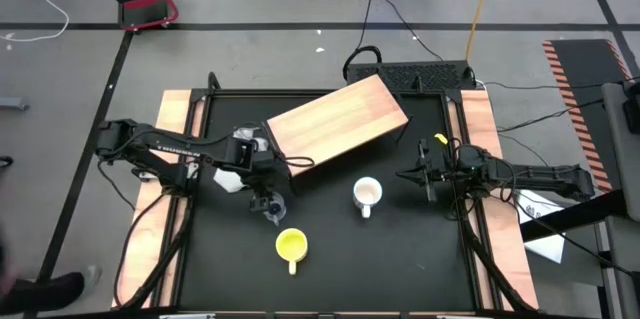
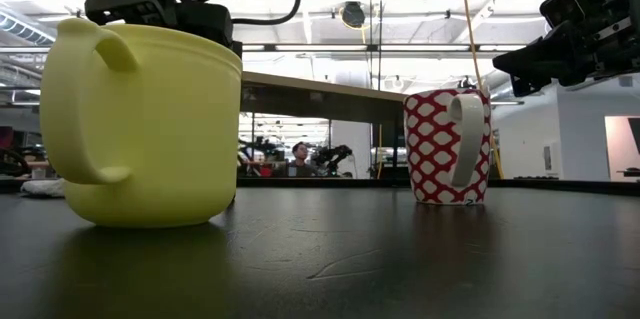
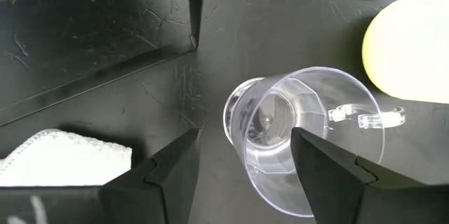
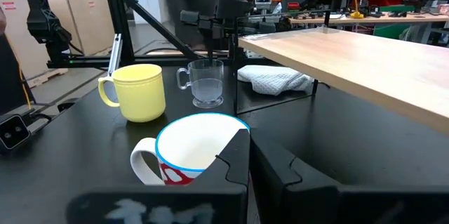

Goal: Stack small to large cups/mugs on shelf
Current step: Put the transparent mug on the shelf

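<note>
The small clear glass cup stands upright on the black table, close to the shelf's near left corner. My left gripper hovers over it, pointing down, open, one finger over the rim and one beside the cup; I see no touch. It also shows in the high view. The yellow mug stands nearer the front edge. The white mug with the red pattern stands to the right. The wood-topped shelf stands at the far middle. My right gripper is shut and empty, to the right of the white mug.
A white-grey cloth lies on the table beside the shelf's left end, near my left gripper. Wooden strips border the table on both sides. Free table lies along the front between the mugs and the near edge.
</note>
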Tool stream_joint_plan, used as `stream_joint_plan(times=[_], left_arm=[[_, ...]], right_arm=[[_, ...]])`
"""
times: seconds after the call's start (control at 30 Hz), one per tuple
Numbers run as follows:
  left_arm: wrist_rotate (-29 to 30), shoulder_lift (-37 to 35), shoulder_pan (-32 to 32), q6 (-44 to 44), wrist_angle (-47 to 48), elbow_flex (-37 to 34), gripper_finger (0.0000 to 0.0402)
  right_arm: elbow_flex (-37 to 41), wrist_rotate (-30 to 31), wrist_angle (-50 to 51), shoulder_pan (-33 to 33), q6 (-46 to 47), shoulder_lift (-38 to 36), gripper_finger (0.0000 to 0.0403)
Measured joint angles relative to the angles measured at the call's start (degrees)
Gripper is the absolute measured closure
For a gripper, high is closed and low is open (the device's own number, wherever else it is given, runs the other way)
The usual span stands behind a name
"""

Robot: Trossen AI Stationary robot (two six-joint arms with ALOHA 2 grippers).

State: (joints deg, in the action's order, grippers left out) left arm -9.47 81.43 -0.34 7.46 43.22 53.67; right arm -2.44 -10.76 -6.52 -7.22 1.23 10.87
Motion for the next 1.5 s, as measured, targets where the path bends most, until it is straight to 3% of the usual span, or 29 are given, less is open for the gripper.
stream_joint_plan(times=[0.37,0.73,1.03,1.27,1.5], left_arm=[[0.41,0.0,0.0,0.18,-0.11,0.0,0.0182],[0.41,0.0,0.0,0.09,-0.24,0.0,0.0271],[0.5,0.0,0.0,-0.94,-0.43,0.0,0.0319],[0.54,0.0,-0.06,-2.09,-1.4,0.0,0.0393],[0.5,0.0,-0.12,-2.94,-1.38,0.0,0.0398]], right_arm=[[0.0,0.0,0.0,-0.01,0.02,0.0,0.0403],[0.0,0.0,0.0,-0.02,0.02,0.0,0.0403],[0.01,0.0,0.0,-0.01,0.02,0.0,0.0403],[0.0,0.0,0.01,0.0,0.02,0.02,0.0403],[0.01,-0.02,0.01,0.0,0.02,0.02,0.0403]])
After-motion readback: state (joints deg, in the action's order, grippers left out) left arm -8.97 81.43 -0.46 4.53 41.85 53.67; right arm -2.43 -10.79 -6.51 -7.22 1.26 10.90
